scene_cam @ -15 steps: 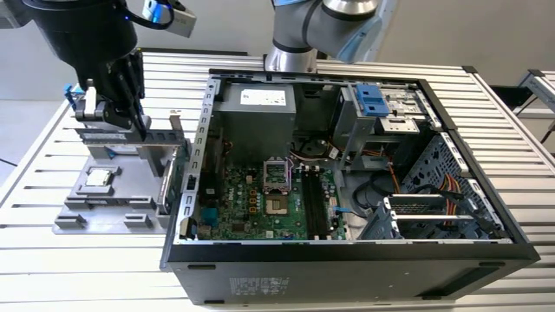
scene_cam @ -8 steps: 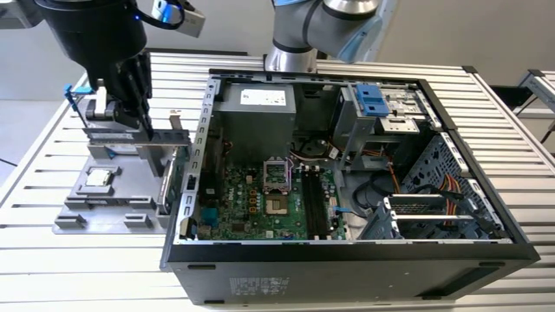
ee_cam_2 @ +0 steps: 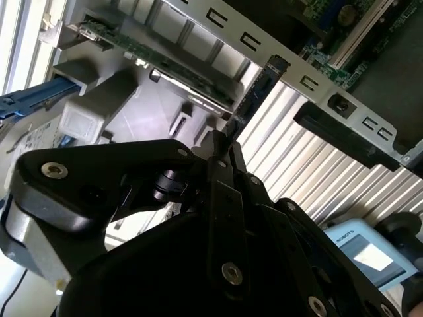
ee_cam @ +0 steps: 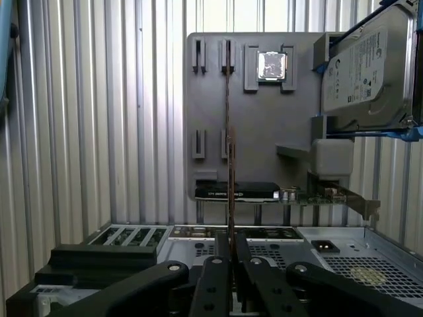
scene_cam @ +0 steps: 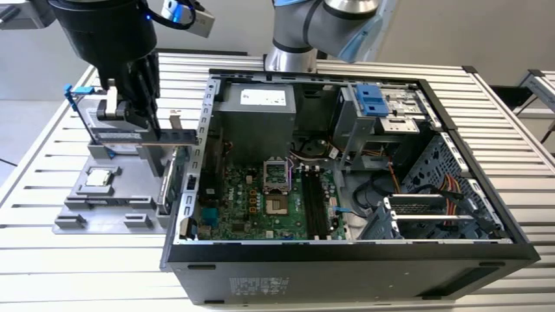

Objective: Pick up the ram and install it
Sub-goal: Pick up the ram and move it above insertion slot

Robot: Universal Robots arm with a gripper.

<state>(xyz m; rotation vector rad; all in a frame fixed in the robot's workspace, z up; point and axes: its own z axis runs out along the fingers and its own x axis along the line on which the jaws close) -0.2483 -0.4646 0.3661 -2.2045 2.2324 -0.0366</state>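
The ram [scene_cam: 178,136] is a thin dark strip lying level, with my gripper [scene_cam: 143,133] shut on its middle. It hangs above the grey holder tray [scene_cam: 78,211] at the exterior view's left, just outside the left wall of the open computer case [scene_cam: 347,260]. In the first wrist view the ram [ee_cam: 229,132] shows edge-on as a thin line running out from my gripper [ee_cam: 231,247]. The second wrist view shows the ram [ee_cam_2: 261,89] sticking out past my gripper [ee_cam_2: 225,142]. The black memory slots [scene_cam: 312,205] lie on the motherboard inside the case.
On the tray sit a small square silver chip [scene_cam: 100,177] and a green card with a metal bracket [scene_cam: 173,175]. A hard drive [ee_cam: 363,72] stands in a blue-edged holder beside the tray. A slatted metal table [scene_cam: 87,273] carries everything.
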